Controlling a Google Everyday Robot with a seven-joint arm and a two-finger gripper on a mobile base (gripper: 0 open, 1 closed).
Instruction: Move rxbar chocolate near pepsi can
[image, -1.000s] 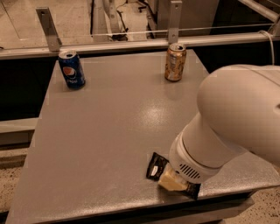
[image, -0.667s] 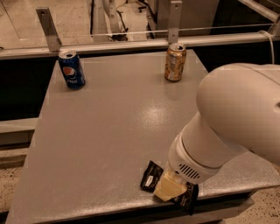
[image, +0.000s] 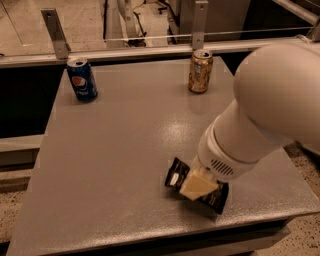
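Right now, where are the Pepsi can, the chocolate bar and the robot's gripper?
pepsi can (image: 82, 81): camera view, blue side beside the logo.
rxbar chocolate (image: 176, 176): camera view, bare left end of the black wrapper.
gripper (image: 198, 184): camera view, pale tip over the bar's middle.

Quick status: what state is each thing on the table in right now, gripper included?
pepsi can: upright, back left of the table, untouched.
gold can: upright, at the back edge.
gripper: down on the rxbar chocolate.
rxbar chocolate: near the front edge, partly under the gripper, far from the pepsi can.
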